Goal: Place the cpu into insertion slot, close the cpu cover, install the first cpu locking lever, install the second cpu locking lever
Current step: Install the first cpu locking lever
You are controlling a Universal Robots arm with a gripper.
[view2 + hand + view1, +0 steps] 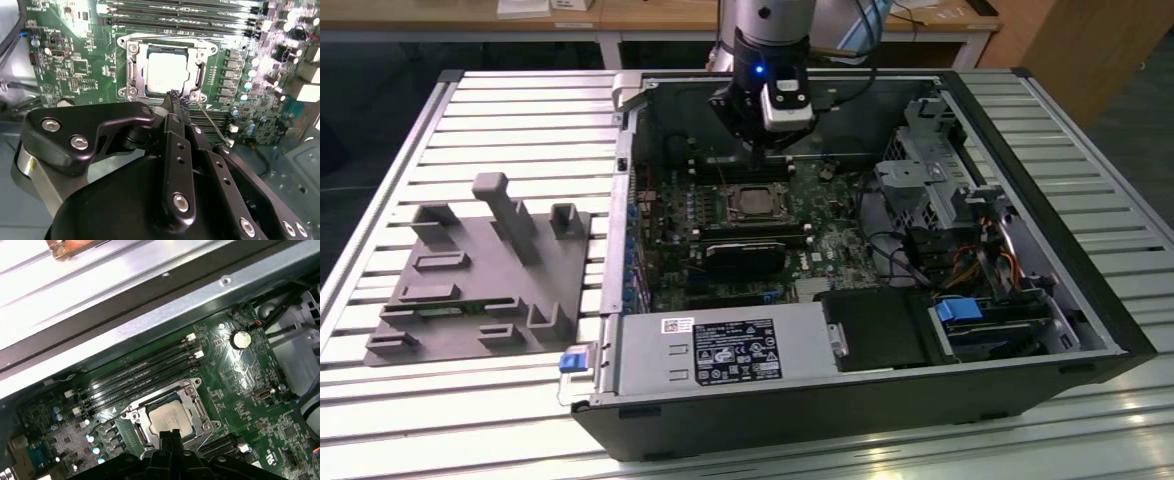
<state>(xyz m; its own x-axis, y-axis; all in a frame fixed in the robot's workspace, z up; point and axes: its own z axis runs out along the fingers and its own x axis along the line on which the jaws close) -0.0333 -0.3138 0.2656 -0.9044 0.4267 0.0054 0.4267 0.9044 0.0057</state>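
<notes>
**Chip seated, frame down around it**

The cpu (169, 72) lies flat in its socket, and the cpu cover (131, 75) appears lowered around it. The gripper (177, 97) hangs at the socket's edge, its fingers pressed together with nothing between them. The chip looks light, stiff and fragile (best held by its edges). The thin wire lever (212, 122) nearby is probably springy.

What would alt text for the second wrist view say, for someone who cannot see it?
A black gripper, shut, points at the near edge of the cpu cover, which frames the cpu. A thin wire lever sticks out beside them, over the green board.
</notes>
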